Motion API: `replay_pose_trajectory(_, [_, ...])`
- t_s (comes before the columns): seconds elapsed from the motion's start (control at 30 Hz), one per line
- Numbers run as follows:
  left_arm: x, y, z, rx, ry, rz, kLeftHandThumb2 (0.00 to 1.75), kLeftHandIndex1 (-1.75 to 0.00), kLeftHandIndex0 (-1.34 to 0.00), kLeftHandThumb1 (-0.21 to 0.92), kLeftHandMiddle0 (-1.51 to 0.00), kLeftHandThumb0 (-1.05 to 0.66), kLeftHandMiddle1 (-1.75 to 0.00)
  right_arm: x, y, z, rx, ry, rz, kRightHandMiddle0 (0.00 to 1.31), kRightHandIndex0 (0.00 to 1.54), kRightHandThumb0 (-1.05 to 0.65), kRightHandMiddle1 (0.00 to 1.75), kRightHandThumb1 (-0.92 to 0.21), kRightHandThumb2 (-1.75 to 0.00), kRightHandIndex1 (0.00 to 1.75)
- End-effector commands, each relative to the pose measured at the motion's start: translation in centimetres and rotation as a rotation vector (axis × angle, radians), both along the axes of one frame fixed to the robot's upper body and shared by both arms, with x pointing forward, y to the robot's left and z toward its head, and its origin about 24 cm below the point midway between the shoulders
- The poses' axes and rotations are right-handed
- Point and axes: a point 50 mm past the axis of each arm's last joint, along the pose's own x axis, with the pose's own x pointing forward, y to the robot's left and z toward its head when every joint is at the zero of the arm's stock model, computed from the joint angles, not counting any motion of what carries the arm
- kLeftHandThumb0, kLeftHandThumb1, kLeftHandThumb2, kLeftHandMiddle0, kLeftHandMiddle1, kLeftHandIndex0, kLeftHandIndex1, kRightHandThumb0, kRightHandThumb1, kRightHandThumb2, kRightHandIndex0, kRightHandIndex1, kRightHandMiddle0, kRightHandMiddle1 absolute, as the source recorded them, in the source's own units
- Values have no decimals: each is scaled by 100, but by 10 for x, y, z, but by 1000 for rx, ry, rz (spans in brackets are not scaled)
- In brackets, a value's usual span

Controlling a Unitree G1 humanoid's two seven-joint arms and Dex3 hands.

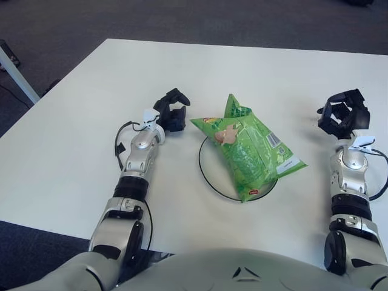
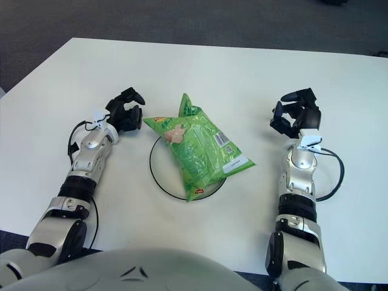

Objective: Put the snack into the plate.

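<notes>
Already the green snack bag (image 1: 247, 147) lies across the plate (image 1: 206, 173) at the middle of the white table (image 1: 91, 109), its corners overhanging the dark rim on the far and right sides. So the placing step looks finished. Just left of the bag, the left hand (image 1: 170, 110) shows with fingers loosely curled, gripping nothing; well to the right, the right hand (image 1: 344, 113) is likewise empty and relaxed. Next, probably, both arms only need drawing back.
</notes>
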Motion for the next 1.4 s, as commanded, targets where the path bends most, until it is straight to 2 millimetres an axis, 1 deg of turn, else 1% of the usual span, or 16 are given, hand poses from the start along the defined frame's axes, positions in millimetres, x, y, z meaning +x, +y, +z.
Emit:
replay_pose_trajectory(0.0, [-13, 5, -32, 5, 126, 20, 104, -175, -44, 54, -120, -41, -175, -18, 5, -37, -46, 158, -7, 52, 82, -44, 175, -43, -117, 173])
replay_pose_trajectory(0.17, [-11, 7, -34, 4, 129, 21, 103, -175, -44, 54, -120, -41, -175, -21, 8, -49, -120, 231, 8, 56, 99, -46, 175, -38, -123, 174])
replay_pose_trajectory(0.27, [-10, 7, -35, -4, 129, 20, 103, -175, -44, 55, -120, -41, -175, -21, 5, -58, -156, 291, -2, 58, 108, -47, 175, -36, -126, 175])
replay_pose_trajectory(0.3, [-9, 7, -35, -6, 129, 20, 103, -175, -44, 55, -120, -41, -175, -21, 4, -59, -167, 305, -8, 59, 113, -47, 175, -35, -127, 175])
replay_pose_trajectory(0.43, [-8, 8, -35, -13, 129, 20, 104, -175, -45, 54, -120, -41, -175, -18, 2, -60, -203, 333, -31, 59, 121, -47, 175, -35, -127, 175])
replay_pose_trajectory(0.7, [-5, 9, -35, -21, 126, 18, 109, -175, -47, 50, -121, -42, -175, -12, 2, -60, -196, 367, -57, 60, 125, -47, 175, -33, -130, 175])
replay_pose_trajectory(0.8, [-5, 9, -35, -18, 124, 18, 110, -175, -48, 49, -122, -43, -175, -11, 9, -60, -197, 359, -60, 62, 126, -48, 175, -30, -133, 175])
replay_pose_trajectory(0.97, [-4, 9, -35, -20, 119, 19, 112, -175, -49, 48, -123, -43, -175, -11, 12, -59, -236, 342, -76, 65, 127, -49, 175, -26, -138, 175])
replay_pose_trajectory(1.13, [-3, 9, -35, -22, 120, 16, 112, -175, -49, 47, -124, -43, -175, -11, 16, -59, -274, 332, -78, 65, 121, -49, 175, -26, -138, 175])
replay_pose_trajectory(1.37, [-3, 9, -35, -33, 118, 18, 113, -175, -50, 46, -125, -43, -175, -11, 18, -58, -277, 316, -72, 62, 113, -47, 175, -30, -134, 175])
